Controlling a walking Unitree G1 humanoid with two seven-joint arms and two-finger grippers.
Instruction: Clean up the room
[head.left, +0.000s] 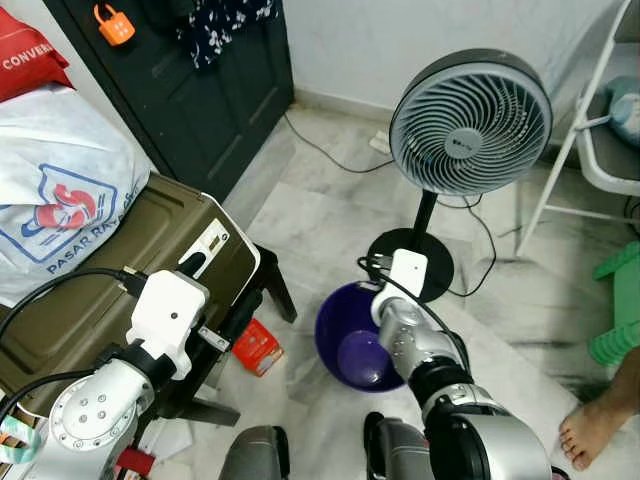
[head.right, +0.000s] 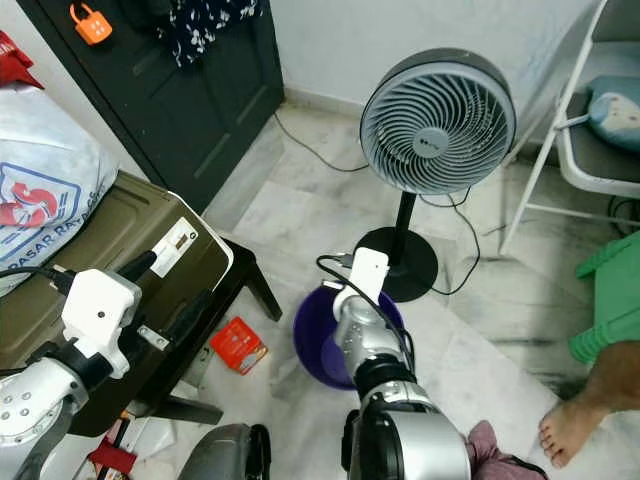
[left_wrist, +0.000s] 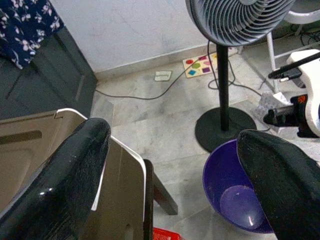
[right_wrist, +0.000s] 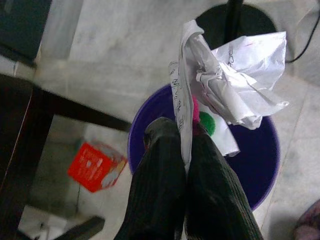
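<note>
My right gripper (right_wrist: 183, 131) is shut on a crumpled sheet of white paper (right_wrist: 235, 87) and holds it above a purple basin (head.left: 340, 330) on the floor. A pink and a green thing (right_wrist: 206, 123) are held along with the paper, partly hidden by it. A small red box (head.left: 258, 347) lies on the floor to the left of the basin. My left gripper (left_wrist: 175, 135) is open and empty, raised over the corner of an olive case (head.left: 150, 250) on a low black stand.
A standing fan (head.left: 470, 120) rises just behind the basin, its cable trailing over the floor. A white folding chair (head.left: 600, 150) and a green stool (head.left: 620, 310) stand at the right. A person's bare foot (head.left: 590, 430) is at the lower right. Bags sit on the case.
</note>
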